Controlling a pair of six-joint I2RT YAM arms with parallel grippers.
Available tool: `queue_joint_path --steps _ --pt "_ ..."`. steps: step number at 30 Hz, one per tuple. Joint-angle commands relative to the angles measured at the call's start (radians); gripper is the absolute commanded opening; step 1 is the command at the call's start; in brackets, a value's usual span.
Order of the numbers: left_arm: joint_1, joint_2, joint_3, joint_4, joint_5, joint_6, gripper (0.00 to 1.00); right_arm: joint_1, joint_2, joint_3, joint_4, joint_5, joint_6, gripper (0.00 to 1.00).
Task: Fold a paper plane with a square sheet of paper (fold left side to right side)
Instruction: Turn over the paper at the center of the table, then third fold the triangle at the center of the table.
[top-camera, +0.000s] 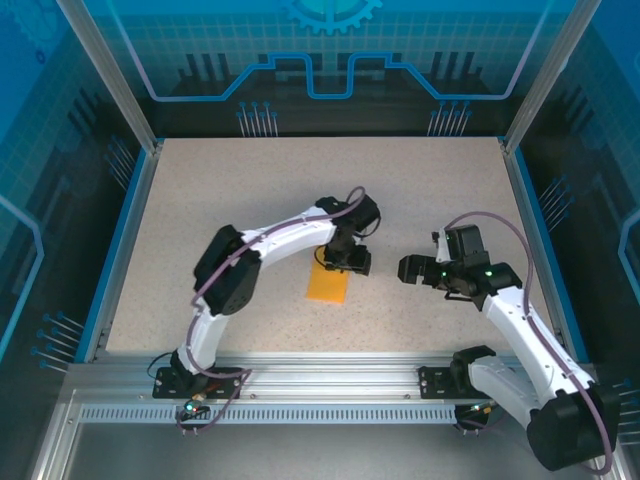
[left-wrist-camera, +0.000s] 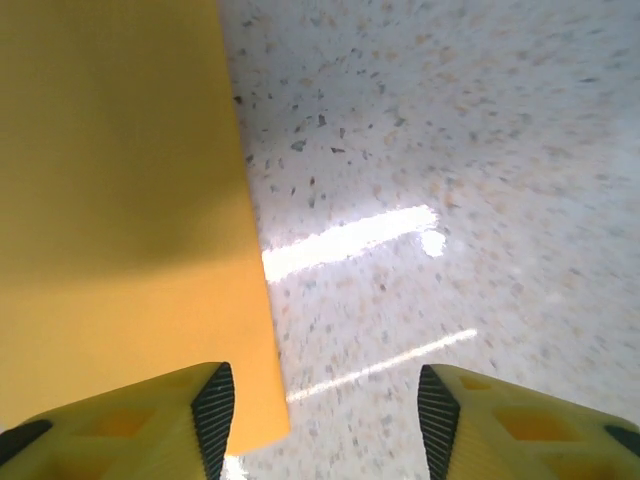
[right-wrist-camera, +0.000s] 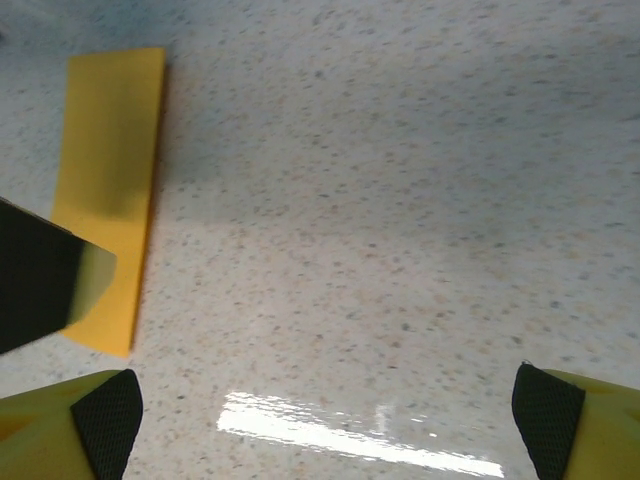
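The square sheet of paper (top-camera: 328, 284) is lying folded toward the tabletop's (top-camera: 200, 200) near edge. The left end effector (top-camera: 350, 262) is hovering half open, straddling the paper's edge. The right end effector (top-camera: 405, 270) is gaping wide, well apart from it.

Paper (top-camera: 328, 285) lies mid-table (top-camera: 200, 200) — left end effector (top-camera: 350, 264) over its far edge.

Just a thin bright orange sheet of paper (top-camera: 328, 287), plain, zero markings. Lying dead flat on the speckled beige surface (top-camera: 430, 200), around the middle, a touch left of centre. From the right wrist, more of a long narrow rectangle than a square, edges straight and crisp.
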Motion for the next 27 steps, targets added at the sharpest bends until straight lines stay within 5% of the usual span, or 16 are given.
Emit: queue_joint_path --steps 1,10,16,27 --pt "0.075 -0.168 -0.119 0.121 0.056 0.031 0.59 0.066 0.041 0.011 0.064 -0.058 0.044 0.97" --pt "0.282 -0.375 -0.508 0.389 0.249 0.011 0.65 0.280 0.318 0.145 0.242 0.002 0.125 0.82" --pt "0.358 -0.387 -0.621 0.489 0.340 0.020 0.66 0.300 0.531 0.252 0.417 -0.061 0.160 0.69" --pt "0.393 -0.332 -0.700 0.600 0.439 -0.016 0.66 0.304 0.851 0.448 0.463 -0.072 0.130 0.59"
